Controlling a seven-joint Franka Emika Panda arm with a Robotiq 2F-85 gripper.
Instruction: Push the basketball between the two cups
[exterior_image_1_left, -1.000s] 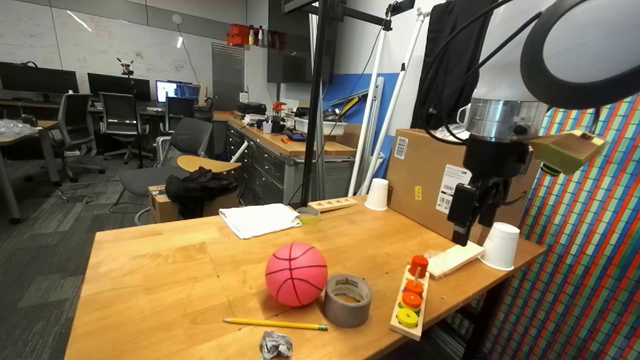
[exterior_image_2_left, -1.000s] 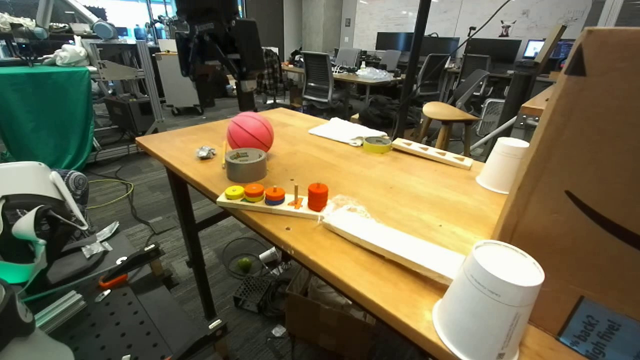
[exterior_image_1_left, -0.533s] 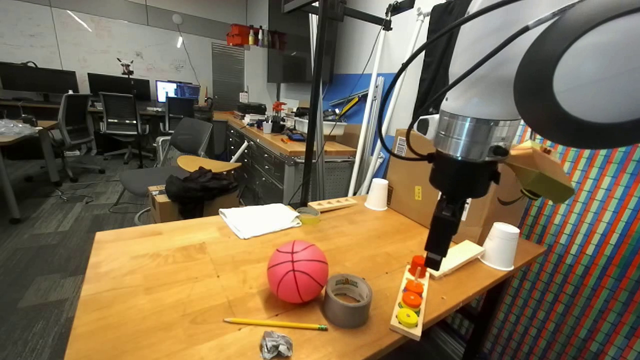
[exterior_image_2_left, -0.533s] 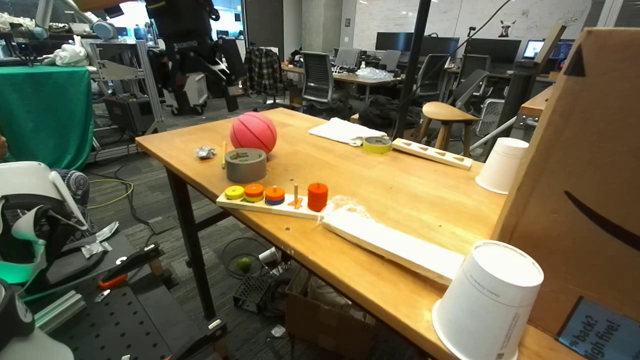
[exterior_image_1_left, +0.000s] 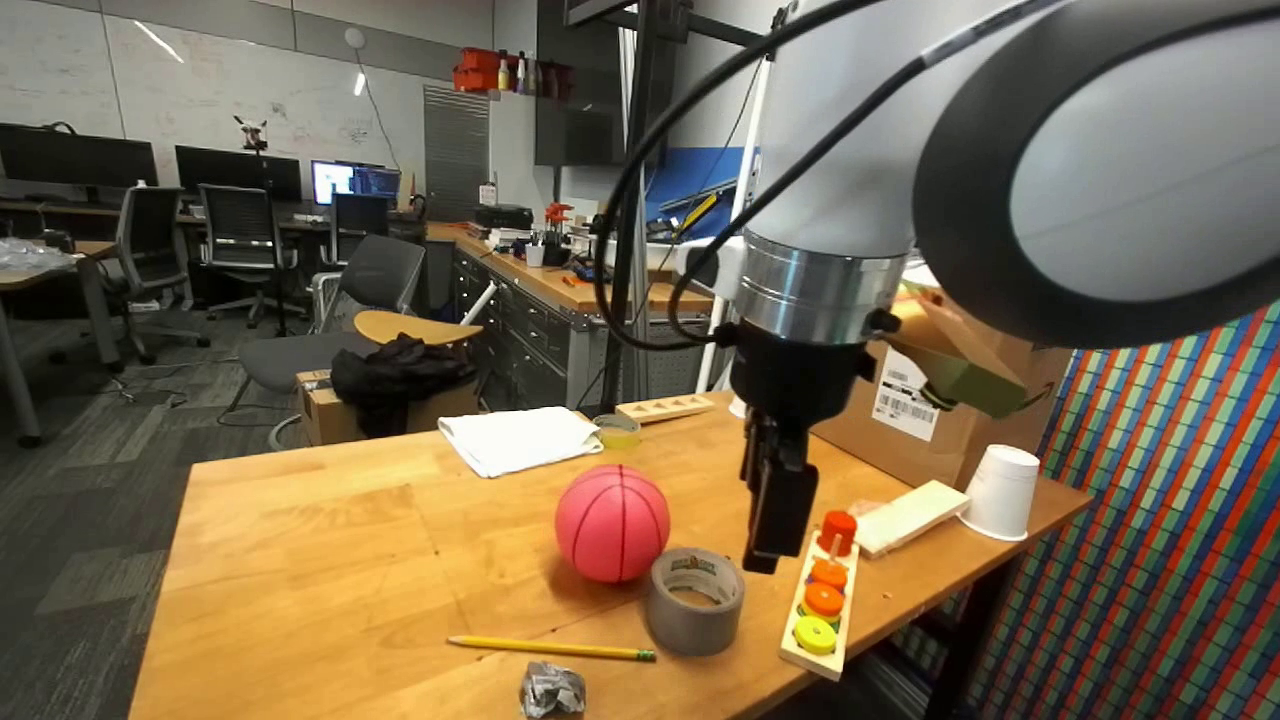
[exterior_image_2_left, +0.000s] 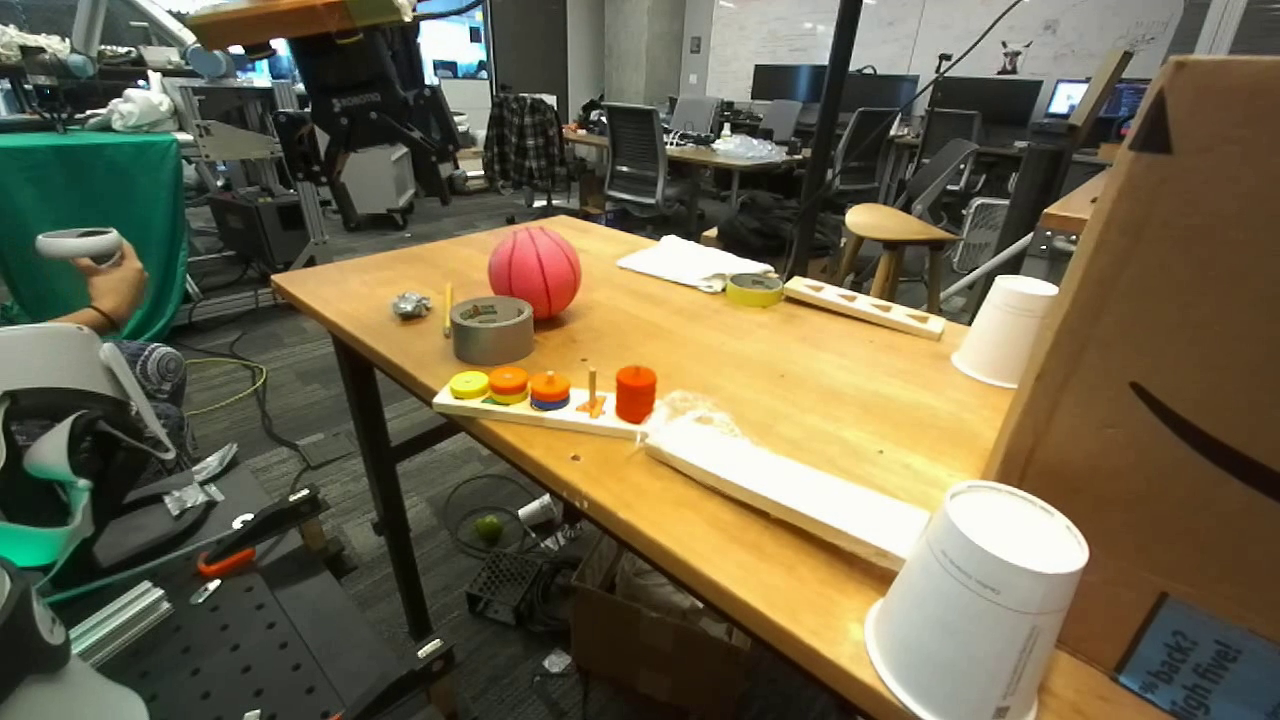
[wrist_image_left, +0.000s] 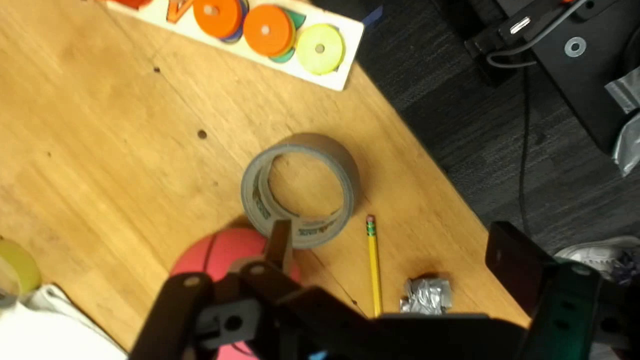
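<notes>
"Where's the round, pinkish-red, dark-seamed basketball (exterior_image_2_left: 535, 272)?"

"You have it on the light-brown wooden table (exterior_image_2_left: 750, 370), just beside the grey ring-shaped tape roll (exterior_image_2_left: 492, 332) (touching or not, you can't tell), well apart from both upturned white cups (exterior_image_2_left: 1005, 332)"

"And the black two-fingered gripper (wrist_image_left: 391, 232)?"

"You have it spread wide"

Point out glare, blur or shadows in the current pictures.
In the wrist view, the gripper looks dark and out of focus, and the cloth is washed out; in an exterior view, the plank is bleached nearly white; in both exterior views, a shadow lies under the ball.
</notes>
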